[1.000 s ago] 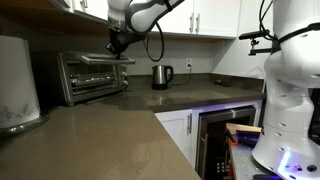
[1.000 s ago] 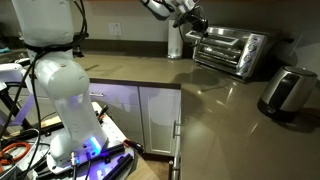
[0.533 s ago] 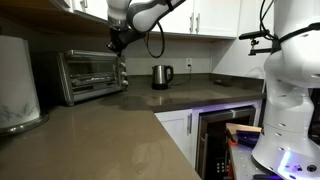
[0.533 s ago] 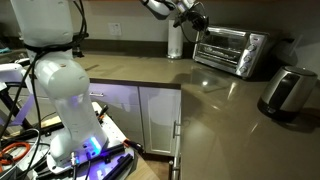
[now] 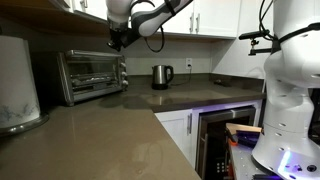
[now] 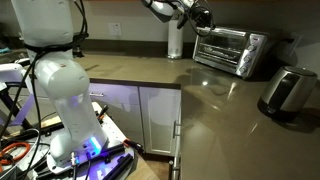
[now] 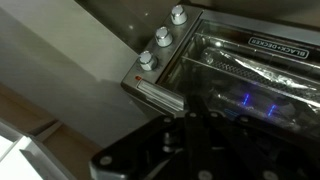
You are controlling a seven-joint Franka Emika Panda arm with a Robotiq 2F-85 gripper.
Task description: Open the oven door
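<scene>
The silver toaster oven [image 5: 92,76] stands on the counter against the wall and shows in both exterior views [image 6: 233,51]. Its dark-glass oven door [image 5: 88,75] [image 6: 221,48] stands upright and shut. My gripper [image 5: 117,42] [image 6: 203,18] hangs just above the oven's knob-side top corner and touches nothing. In the wrist view the dark fingers [image 7: 190,128] look pressed together and empty, over the glass door [image 7: 255,70] and beside the three knobs [image 7: 162,39].
A steel kettle [image 5: 161,75] [image 6: 285,92] stands beside the oven. A white cylinder [image 6: 175,42] stands on its other side. A large white object [image 5: 15,88] sits at the counter's near end. Upper cabinets hang above the arm. A white robot body [image 5: 290,90] and a dark built-in appliance [image 5: 222,140] stand across.
A second ago the oven door was tilted partly open at the gripper. It has swung back upright and shut, and the gripper has moved up off it.
</scene>
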